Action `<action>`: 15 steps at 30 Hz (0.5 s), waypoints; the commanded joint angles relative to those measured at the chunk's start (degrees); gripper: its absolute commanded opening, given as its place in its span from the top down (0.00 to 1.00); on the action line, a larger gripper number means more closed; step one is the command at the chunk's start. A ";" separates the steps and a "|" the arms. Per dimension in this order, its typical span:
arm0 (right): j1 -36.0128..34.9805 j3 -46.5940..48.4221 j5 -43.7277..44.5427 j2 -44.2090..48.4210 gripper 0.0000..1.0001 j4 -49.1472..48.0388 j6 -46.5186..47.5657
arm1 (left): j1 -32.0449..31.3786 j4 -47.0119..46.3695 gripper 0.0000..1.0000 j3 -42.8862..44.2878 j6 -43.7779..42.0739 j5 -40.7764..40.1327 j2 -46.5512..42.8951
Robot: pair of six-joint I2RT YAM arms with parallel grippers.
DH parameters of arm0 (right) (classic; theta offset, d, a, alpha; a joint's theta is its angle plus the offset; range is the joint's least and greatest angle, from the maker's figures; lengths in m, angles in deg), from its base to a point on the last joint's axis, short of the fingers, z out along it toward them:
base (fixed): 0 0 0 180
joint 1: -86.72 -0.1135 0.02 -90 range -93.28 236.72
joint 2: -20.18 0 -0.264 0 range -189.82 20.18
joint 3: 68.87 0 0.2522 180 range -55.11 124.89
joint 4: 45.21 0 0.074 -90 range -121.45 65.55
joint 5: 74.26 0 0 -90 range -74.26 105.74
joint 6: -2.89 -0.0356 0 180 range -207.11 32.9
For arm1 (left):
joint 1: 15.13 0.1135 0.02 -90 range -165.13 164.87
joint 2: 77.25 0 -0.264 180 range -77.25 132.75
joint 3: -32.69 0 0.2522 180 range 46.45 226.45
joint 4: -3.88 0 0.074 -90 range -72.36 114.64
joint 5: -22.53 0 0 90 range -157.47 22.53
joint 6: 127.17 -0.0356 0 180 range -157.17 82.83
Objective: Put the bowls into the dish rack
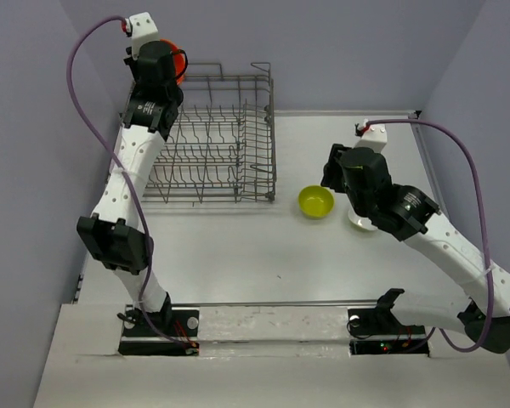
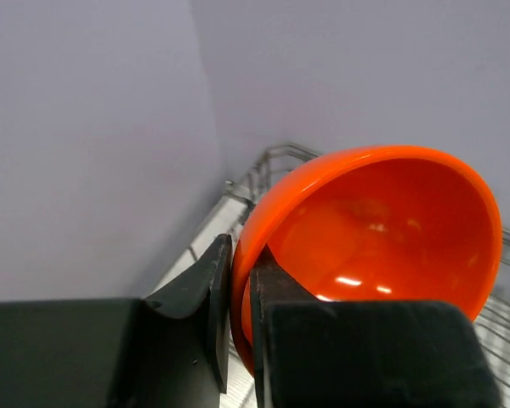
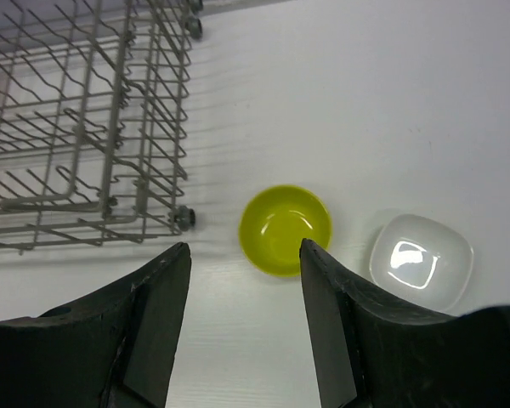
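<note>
My left gripper (image 2: 240,272) is shut on the rim of the red-orange bowl (image 2: 382,229) and holds it above the far left corner of the grey wire dish rack (image 1: 212,144). In the top view the bowl (image 1: 178,61) peeks out behind the left arm. My right gripper (image 3: 245,255) is open and empty, hovering above the table just short of the lime green bowl (image 3: 286,229). The lime green bowl (image 1: 316,201) sits on the table right of the rack. The white bowl (image 3: 420,260) lies right of it, partly hidden by the right arm in the top view (image 1: 361,222).
The rack's raised handle loop (image 1: 262,72) stands at its far right corner. The purple back wall (image 1: 323,51) is close behind the rack. Purple cables (image 1: 85,110) loop from both wrists.
</note>
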 commanded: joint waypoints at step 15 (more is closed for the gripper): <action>-0.03 -18.34 5.08 9.33 0.38 2.81 -1.92 | 2.61 -39.20 1.00 17.33 -39.86 -21.91 32.72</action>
